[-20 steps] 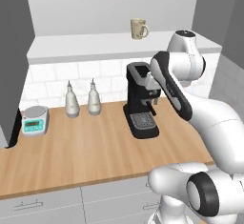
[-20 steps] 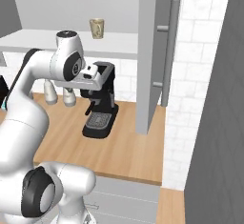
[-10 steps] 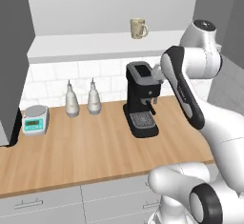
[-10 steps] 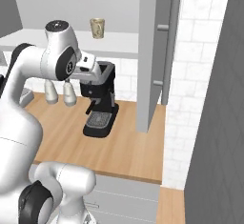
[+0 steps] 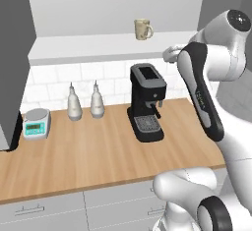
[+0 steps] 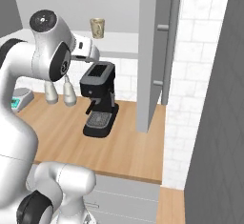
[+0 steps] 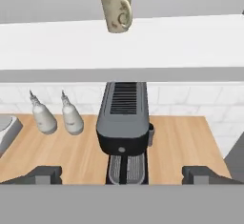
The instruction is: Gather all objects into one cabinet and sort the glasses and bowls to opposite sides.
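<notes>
A cream mug (image 5: 142,29) (image 6: 97,27) (image 7: 116,8), one of the glasses, stands upright on the white shelf board (image 5: 88,47) (image 7: 190,42) of the open cabinet. Its handle points right in the left base view. My gripper (image 5: 167,54) (image 6: 94,54) (image 7: 123,175) hovers at shelf height, in front of the shelf's edge and to the right of the mug. It is open with nothing between its fingertips (image 7: 45,173). The hand faces the shelf front, with the mug up and far ahead. The bowls are out of view.
A black coffee machine (image 5: 146,102) (image 6: 98,99) (image 7: 124,123) stands on the wooden counter (image 5: 88,151) right below my hand. Two pale bottles (image 5: 83,102) and a small scale (image 5: 36,123) sit to its left. A grey cabinet door (image 6: 155,51) with a handle hangs open on the right.
The arm has swung upward. My hand rose from in front of the coffee machine's top to the level of the shelf edge. The mug has not moved.
</notes>
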